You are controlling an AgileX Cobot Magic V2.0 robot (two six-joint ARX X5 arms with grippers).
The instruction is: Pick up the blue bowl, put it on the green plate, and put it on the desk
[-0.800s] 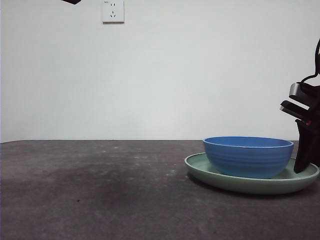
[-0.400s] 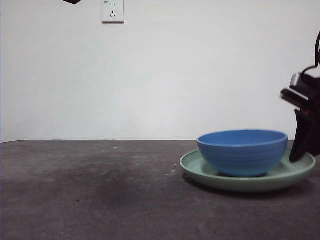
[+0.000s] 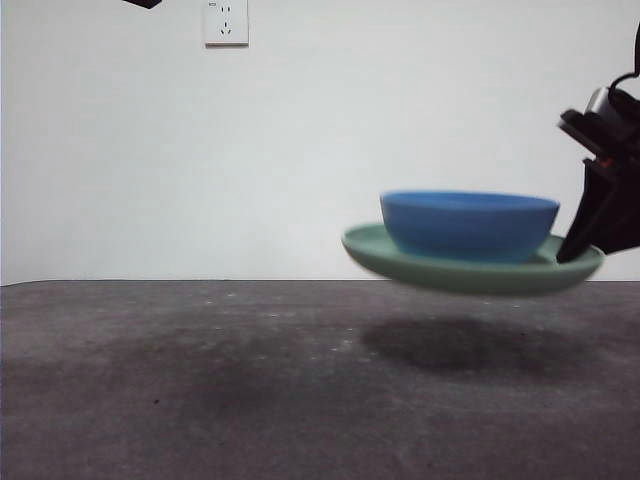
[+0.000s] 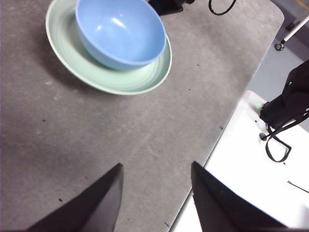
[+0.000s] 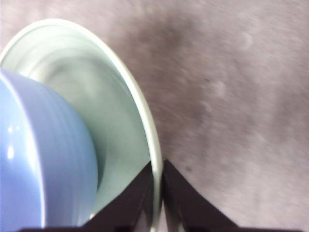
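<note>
The blue bowl (image 3: 470, 225) sits in the green plate (image 3: 440, 268), and both hang in the air above the desk (image 3: 250, 380), with a shadow under them. My right gripper (image 3: 585, 248) is shut on the plate's right rim and carries it; in the right wrist view its jaws pinch the plate's rim (image 5: 155, 188) beside the bowl (image 5: 43, 159). My left gripper (image 4: 154, 188) is open and empty, high above the desk, and looks down on the plate (image 4: 140, 77) and bowl (image 4: 120, 31).
A white wall socket (image 3: 226, 22) is on the back wall. The desk's edge (image 4: 231, 116) runs near the left gripper, with a white surface and cables (image 4: 277, 140) beyond it.
The right gripper has lifted the plate with the bowl off the desk and moved it up and a little to the left. The left arm has not moved.
</note>
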